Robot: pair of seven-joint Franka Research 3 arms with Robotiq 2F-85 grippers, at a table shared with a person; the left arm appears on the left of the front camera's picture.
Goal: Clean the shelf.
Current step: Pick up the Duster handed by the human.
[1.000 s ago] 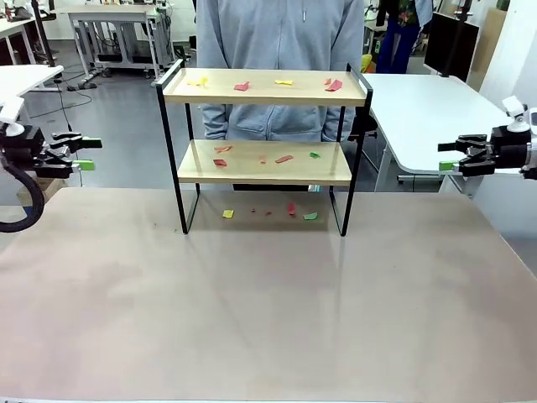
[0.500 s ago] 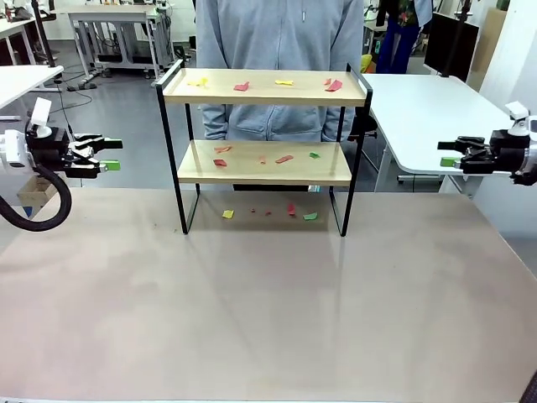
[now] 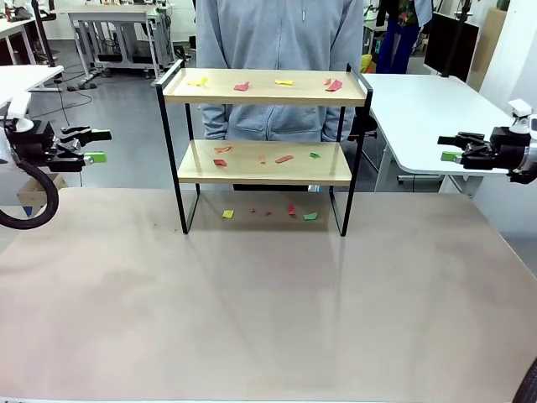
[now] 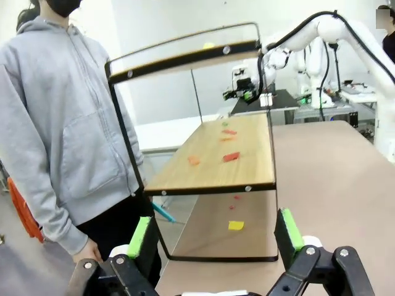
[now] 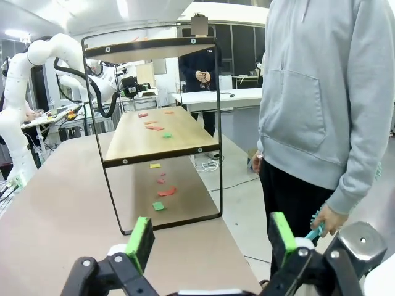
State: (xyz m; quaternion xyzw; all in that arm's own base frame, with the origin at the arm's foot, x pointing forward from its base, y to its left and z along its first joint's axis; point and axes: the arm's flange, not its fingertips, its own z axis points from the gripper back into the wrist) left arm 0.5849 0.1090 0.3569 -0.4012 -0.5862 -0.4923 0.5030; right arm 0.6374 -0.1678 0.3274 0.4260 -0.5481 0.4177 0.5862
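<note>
Shelf (image 3: 268, 175) stands upright at the far middle of the surface (image 3: 252, 311), directly in front of the person (image 3: 277, 42) in a grey hoodie at the far edge. 2 wooden boards in a black frame, feet on the surface.

Top board (image 3: 264, 98): 5 paper scraps (image 3: 242, 86), 2 yellow and 3 red, spread along it. Lower board (image 3: 201, 172): several red/orange scraps plus 1 green scrap (image 3: 315, 154) near its right end. On the surface under the shelf: 1 yellow scrap (image 3: 227, 214), 1 red, 1 green and a few tiny red bits.

Left end effector (image 3: 96, 145): off the surface's left edge, at roughly lower-board height. Fingers point toward the shelf, well apart from it. Released, jaws wide, nothing between its green pads (image 4: 139, 237).

Right end effector (image 3: 447, 148): mirrored pose off the right edge, near the white side table (image 3: 419, 109). Also points at the shelf and is well apart from it. Released, jaws wide, nothing between its pads (image 5: 141, 239).

Right wrist view: person's hand (image 5: 329, 219) hangs at their side holding something teal, can't tell what. Left wrist view: the other hand (image 4: 91, 250) hangs beside the shelf's end.
</note>
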